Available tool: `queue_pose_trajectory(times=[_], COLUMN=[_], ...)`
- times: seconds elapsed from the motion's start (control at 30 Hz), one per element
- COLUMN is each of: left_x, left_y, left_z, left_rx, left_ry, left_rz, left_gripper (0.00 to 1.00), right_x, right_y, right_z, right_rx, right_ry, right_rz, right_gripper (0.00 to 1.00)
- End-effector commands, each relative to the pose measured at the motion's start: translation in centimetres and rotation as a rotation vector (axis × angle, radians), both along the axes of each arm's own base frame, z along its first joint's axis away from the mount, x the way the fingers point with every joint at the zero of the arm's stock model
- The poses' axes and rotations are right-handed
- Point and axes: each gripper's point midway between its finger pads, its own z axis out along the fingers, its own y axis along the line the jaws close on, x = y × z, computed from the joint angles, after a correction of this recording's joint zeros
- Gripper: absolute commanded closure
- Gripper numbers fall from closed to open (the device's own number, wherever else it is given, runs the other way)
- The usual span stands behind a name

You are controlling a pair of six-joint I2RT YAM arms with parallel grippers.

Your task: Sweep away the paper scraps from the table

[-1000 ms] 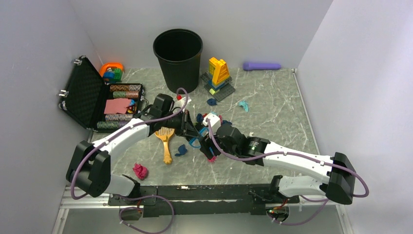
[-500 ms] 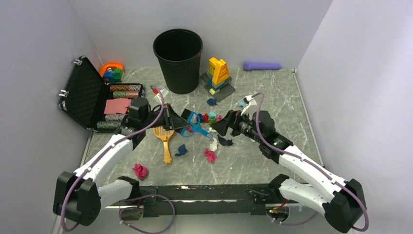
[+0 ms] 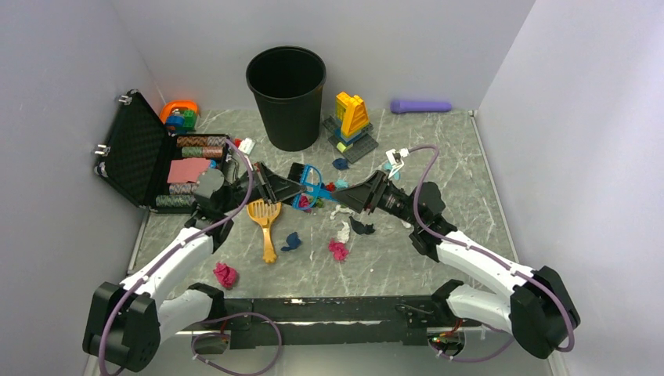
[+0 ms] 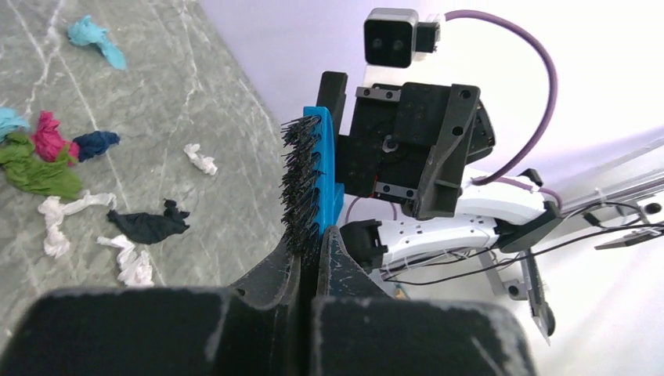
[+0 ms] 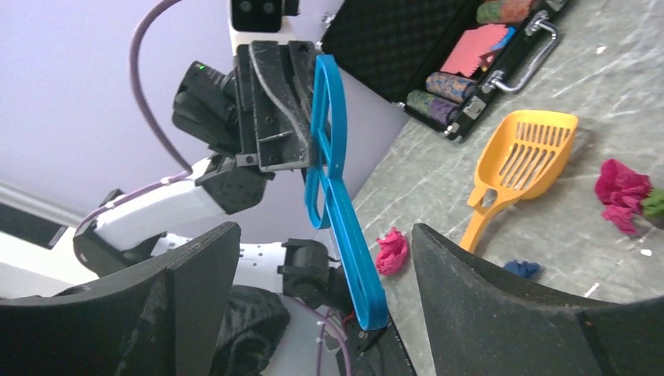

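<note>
Left hand (image 4: pixel 312 254) grips the brush (image 4: pixel 321 172); right hand (image 3: pixel 348 200) gapes, paper scraps (image 3: pixel 338 251) scattered near both.

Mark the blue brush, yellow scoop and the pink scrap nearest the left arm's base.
blue brush (image 5: pixel 352 258): right wrist view, lower handle.
yellow scoop (image 3: pixel 265 211): top view, slotted head.
pink scrap (image 3: pixel 225 274): top view, its middle.

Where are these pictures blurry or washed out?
Top external: evenly lit, sharp, only soft shadows on the table. Left wrist: the left fingers are dark and soft; the lower right corner is washed out white. Right wrist: the right fingers blur in the foreground, the yellow scoop is crisp.
</note>
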Motion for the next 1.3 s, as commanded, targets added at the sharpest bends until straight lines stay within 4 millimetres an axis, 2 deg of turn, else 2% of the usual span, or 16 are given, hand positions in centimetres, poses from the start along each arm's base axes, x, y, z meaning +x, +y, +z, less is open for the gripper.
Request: queue_pose_trajectory(times=[0.0, 0.1, 0.23, 0.43, 0.7, 1.07, 1.27], left_x=[0.2, 0.2, 0.3, 0.1, -0.2, -0.6, -0.8], left_y=[0.2, 0.0, -0.2, -0.4, -0.8, -0.7, -0.7], left_z=[3.0, 3.4, 3.5, 3.1, 2.7, 2.7, 2.7], left_rx=[-0.105, -0.121, -0.124, -0.105, -0.1, -0.093, -0.091], left_ry=[-0.092, -0.094, -0.092, -0.09, -0.082, -0.09, -0.09], left_rz=[0.009, -0.006, -0.018, -0.028, -0.044, -0.053, -0.055], left_gripper=[1.0, 1.0, 1.0, 1.0, 1.0, 1.0, 1.0], right_x=[-1.3, -1.2, -0.9, -1.1, -1.2, -0.9, -0.8], right_y=[0.3, 0.4, 0.5, 1.1, 2.0, 1.4, 1.3], right_z=[3.1, 2.8, 2.6, 2.4, 2.5, 2.9, 3.2], right_rx=[0.113, 0.112, 0.1, 0.1, 0.086, 0.093, 0.102], right_ry=[-0.082, -0.074, -0.075, -0.07, -0.077, -0.091, -0.095], right_rz=[0.07, 0.069, 0.058, 0.073, 0.081, 0.03, 0.021], right_gripper=[0.18, 0.24, 0.4, 0.52, 0.6, 0.58, 0.65])
